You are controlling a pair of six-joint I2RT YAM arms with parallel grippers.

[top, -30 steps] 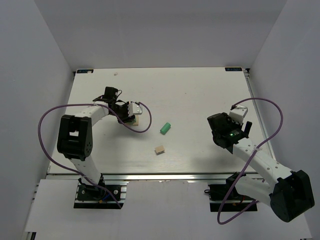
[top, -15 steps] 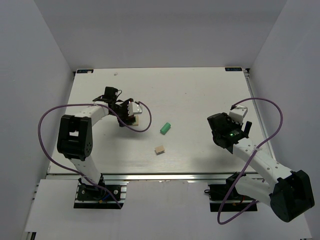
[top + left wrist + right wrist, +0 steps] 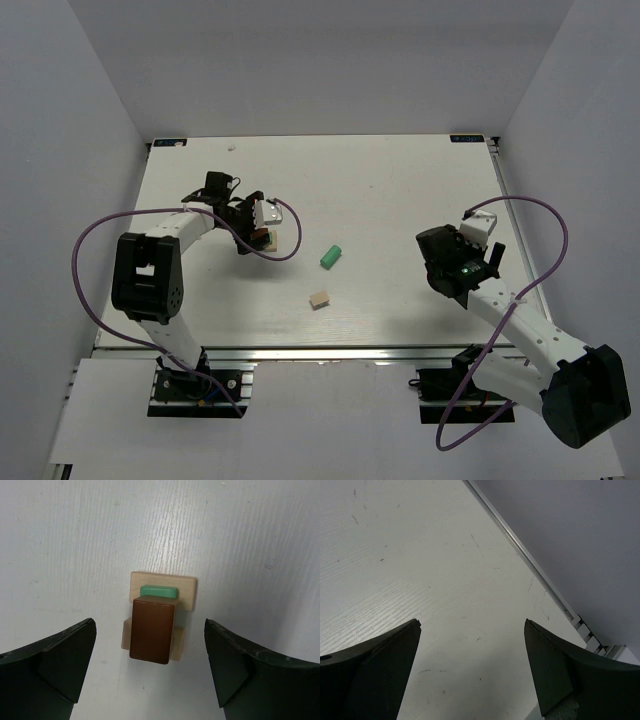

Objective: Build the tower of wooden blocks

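The short wooden block tower [image 3: 159,611] — dark brown cube [image 3: 151,632] topmost — stands free inside the wide-apart left pincer [image 3: 149,630], a mint-green oblong [image 3: 331,256] and a tan block [image 3: 319,299] nearby; the right pincer [image 3: 472,622] is apart.

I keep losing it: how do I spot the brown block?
On the white table, find the left arm, whose open gripper hangs over a small stack. The brown block tops it, the only dark piece above a green one and pale wooden ones.

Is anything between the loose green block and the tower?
No block lies between the green block and the tower, but a purple cable loops across, and the open left gripper hangs over the tower.
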